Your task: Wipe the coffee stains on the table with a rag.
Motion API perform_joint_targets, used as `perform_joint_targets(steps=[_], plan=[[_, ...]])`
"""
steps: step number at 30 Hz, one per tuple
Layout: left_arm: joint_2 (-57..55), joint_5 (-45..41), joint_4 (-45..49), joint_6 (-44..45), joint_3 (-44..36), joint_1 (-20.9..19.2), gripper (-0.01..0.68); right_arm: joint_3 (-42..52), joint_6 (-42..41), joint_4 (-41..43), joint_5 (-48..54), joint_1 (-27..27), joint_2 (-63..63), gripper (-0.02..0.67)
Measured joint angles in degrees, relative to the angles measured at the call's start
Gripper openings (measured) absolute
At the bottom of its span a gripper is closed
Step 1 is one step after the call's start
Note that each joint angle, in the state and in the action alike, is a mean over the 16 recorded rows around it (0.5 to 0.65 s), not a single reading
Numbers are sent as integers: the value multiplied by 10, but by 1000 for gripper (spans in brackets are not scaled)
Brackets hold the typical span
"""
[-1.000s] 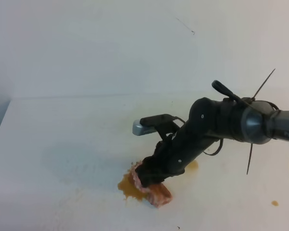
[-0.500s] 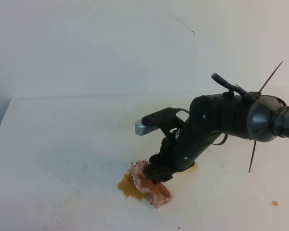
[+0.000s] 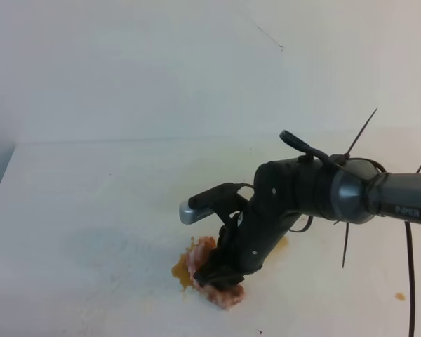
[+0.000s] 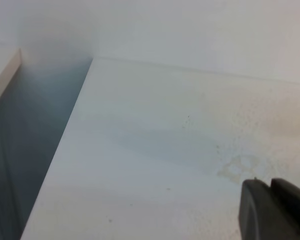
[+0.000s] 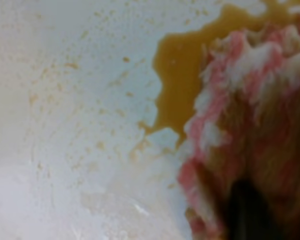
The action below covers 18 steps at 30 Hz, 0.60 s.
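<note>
Right gripper [image 3: 216, 274] presses down on the rag [image 3: 212, 281], which half covers the stain [image 3: 180, 271] on the table [image 3: 91, 210]; whether its fingers clench cannot be told. Good wiping needs firm, flat pressure across the stain.

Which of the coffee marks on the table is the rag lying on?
The large orange-brown blot at front centre; the rag lies on it under the right tool. The tiny dot at far right lies bare.
</note>
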<state>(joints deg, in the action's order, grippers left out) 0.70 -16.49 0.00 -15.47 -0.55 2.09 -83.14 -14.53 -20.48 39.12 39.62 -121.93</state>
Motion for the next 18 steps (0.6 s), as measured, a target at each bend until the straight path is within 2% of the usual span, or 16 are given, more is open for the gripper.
perform_joint_targets(steps=[8,18], plan=[[8,4,0,0,-9,0,-1,-57,-9,0,37,5,-10,62],[7,4,0,0,-8,0,-1,-155,-10,-3,70,33,-22,42]])
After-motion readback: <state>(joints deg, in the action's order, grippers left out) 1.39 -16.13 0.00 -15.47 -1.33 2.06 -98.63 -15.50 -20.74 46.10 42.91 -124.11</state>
